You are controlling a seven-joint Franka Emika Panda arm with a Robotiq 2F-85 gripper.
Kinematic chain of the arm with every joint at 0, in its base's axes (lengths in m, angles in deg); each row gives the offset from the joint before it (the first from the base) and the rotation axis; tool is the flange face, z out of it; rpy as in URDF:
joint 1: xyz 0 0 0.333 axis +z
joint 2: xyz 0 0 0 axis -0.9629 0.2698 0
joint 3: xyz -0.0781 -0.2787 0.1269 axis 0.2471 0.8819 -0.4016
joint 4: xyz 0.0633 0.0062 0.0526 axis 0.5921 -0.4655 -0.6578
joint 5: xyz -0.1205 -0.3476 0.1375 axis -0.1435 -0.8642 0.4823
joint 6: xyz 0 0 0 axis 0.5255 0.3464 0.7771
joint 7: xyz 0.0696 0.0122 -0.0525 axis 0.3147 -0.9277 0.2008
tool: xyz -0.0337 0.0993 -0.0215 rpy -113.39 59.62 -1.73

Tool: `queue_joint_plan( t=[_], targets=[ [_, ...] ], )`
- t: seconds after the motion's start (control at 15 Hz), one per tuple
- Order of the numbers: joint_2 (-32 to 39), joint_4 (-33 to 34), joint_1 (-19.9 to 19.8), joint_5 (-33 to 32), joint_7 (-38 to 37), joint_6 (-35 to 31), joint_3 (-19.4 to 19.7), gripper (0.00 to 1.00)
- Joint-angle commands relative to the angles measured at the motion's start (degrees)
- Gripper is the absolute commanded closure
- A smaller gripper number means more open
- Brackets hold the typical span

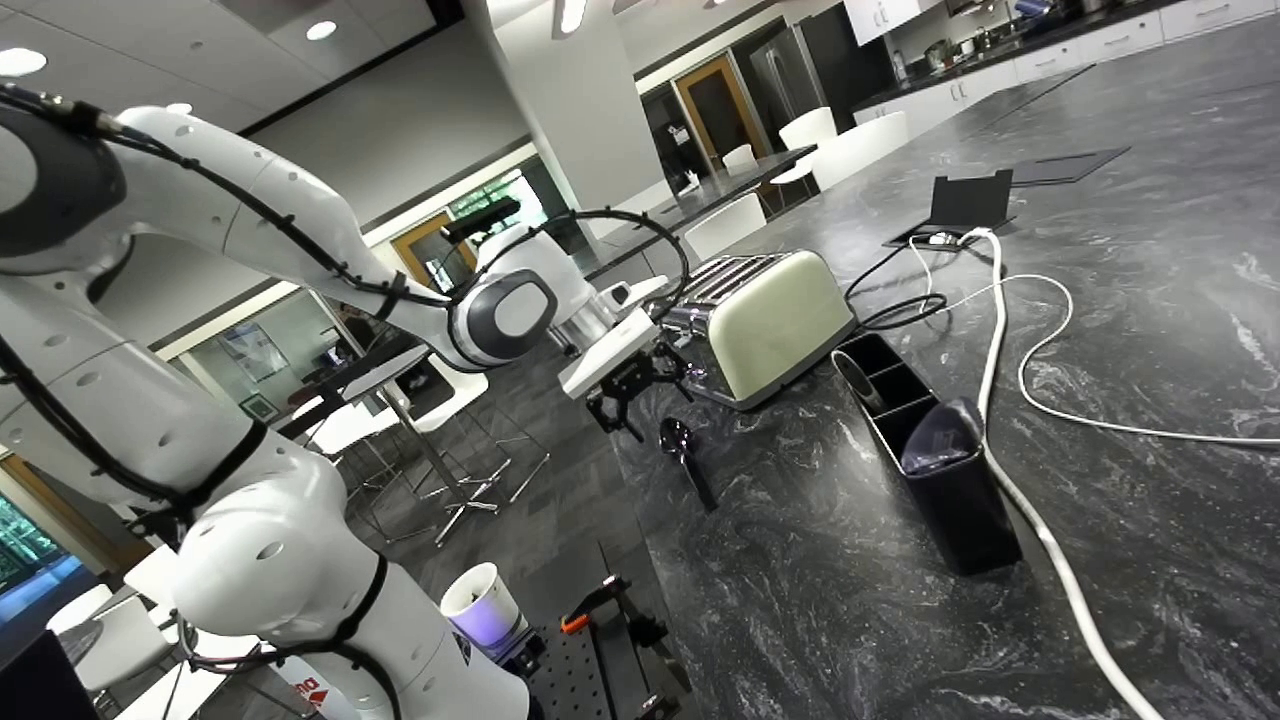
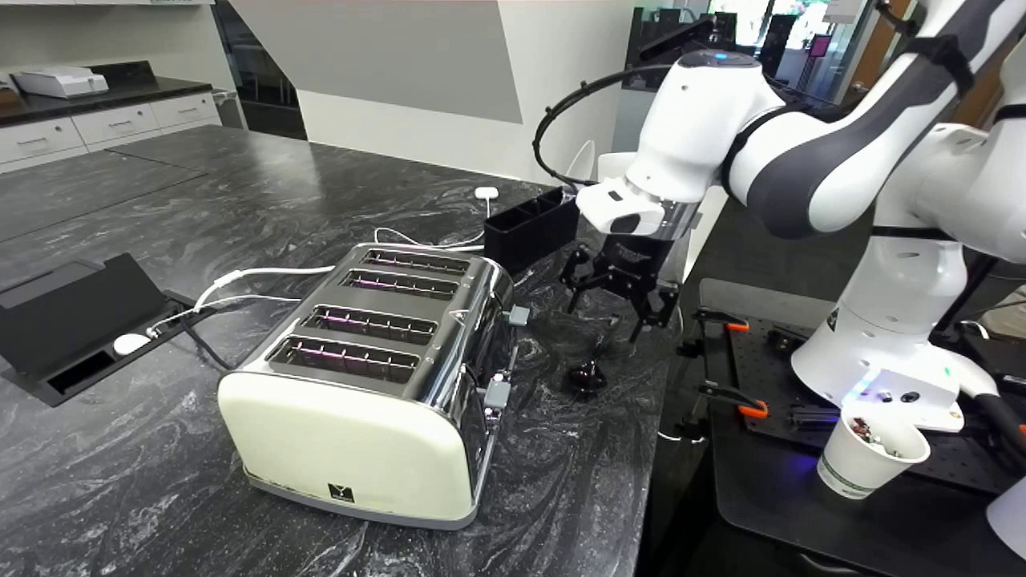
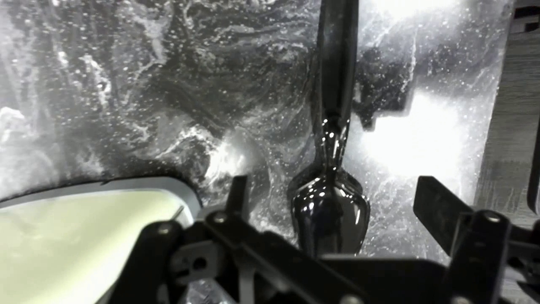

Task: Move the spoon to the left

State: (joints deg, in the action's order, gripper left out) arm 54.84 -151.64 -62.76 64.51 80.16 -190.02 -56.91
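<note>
The black spoon (image 1: 690, 460) lies flat on the dark marbled counter between the toaster and the counter's edge. It also shows in an exterior view (image 2: 587, 376), with its rounded head nearer that camera. My gripper (image 1: 664, 418) is above the counter over the spoon, also seen in an exterior view (image 2: 603, 323). In the wrist view the gripper (image 3: 332, 184) is open, with a finger on each side of the spoon head (image 3: 331, 211) and a gap to both. The spoon handle (image 3: 337, 55) points to the top of the picture. The head's lower end is hidden by the gripper.
A cream toaster (image 2: 345, 437) stands close beside the spoon, with a corner in the wrist view (image 3: 84, 240). A black compartment holder (image 1: 950, 510) stands nearby. White cables (image 1: 1050, 545) and a black box-like device (image 2: 80, 312) lie beyond. The counter edge is near.
</note>
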Motion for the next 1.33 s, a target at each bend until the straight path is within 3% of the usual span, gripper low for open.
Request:
queue_joint_plan(
  t=[0.0,0.13,0.2,0.47,0.87,1.27],
  targets=[
    [-8.17,0.26,0.02,-2.46,-3.93,1.59,2.09,0.00],
    [-14.38,-3.35,-0.19,-1.73,-6.96,-0.25,4.23,0.00],
    [-13.55,0.38,-0.95,-2.14,-8.57,1.23,5.22,0.00],
    [-20.46,-0.56,-0.56,0.36,-13.58,3.08,11.26,0.00],
    [-27.06,-0.03,0.13,5.69,-15.10,15.04,20.12,0.00],
    [-30.02,0.15,-2.89,6.47,-15.92,22.78,23.04,0.00]
  ],
)
